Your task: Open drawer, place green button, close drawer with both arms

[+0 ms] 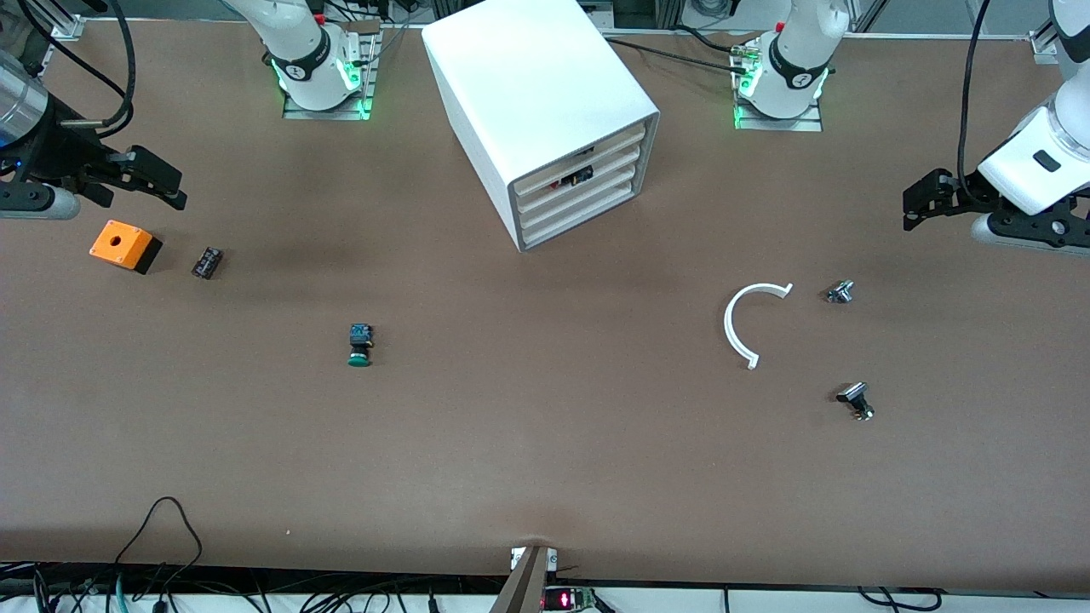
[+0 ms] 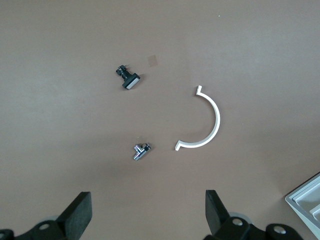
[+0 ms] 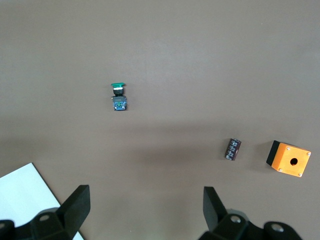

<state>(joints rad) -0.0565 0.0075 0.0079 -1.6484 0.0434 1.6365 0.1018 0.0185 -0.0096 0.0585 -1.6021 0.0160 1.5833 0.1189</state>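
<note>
Front view shows the task not yet begun: all four trays of the white cabinet (image 1: 545,111) are shut, so opening the drawer (image 1: 577,207) comes first. Both arms wait high. The right gripper (image 1: 136,174) hangs over the bench edge at the right arm's end, above the orange box (image 1: 124,245), fingers apart. The left gripper (image 1: 928,200) hangs over the edge at the left arm's end, fingers apart too. The button (image 1: 360,344) lies on its side mid-bench, toward the right arm's end, well apart from the cabinet. Its long axis runs toward the front camera's edge, green cap leading. Next, I judge, one gripper must reach the drawer front and pull.
</note>
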